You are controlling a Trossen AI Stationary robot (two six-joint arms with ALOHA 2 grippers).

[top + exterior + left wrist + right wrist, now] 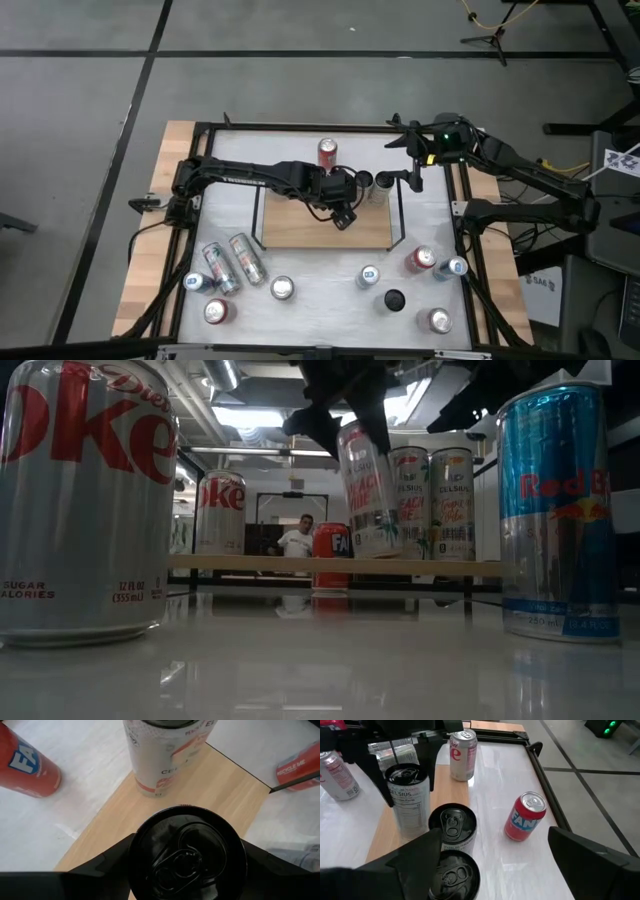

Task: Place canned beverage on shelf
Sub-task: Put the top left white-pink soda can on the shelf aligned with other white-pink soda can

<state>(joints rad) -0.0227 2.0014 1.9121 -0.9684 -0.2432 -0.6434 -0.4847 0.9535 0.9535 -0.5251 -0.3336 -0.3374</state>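
A robotics lab or test workshop is indicated. A white tabletop [320,300] enclosed by a black metal frame [300,127] is set on a bare grey concrete floor [80,100] marked with dark lines. Cables [500,15] and a stand [490,40] are seen lying beyond the table. In the low view, exposed ceiling ducts and strip lights [250,415] are shown, and a person [297,538] is seen far behind in the open room.
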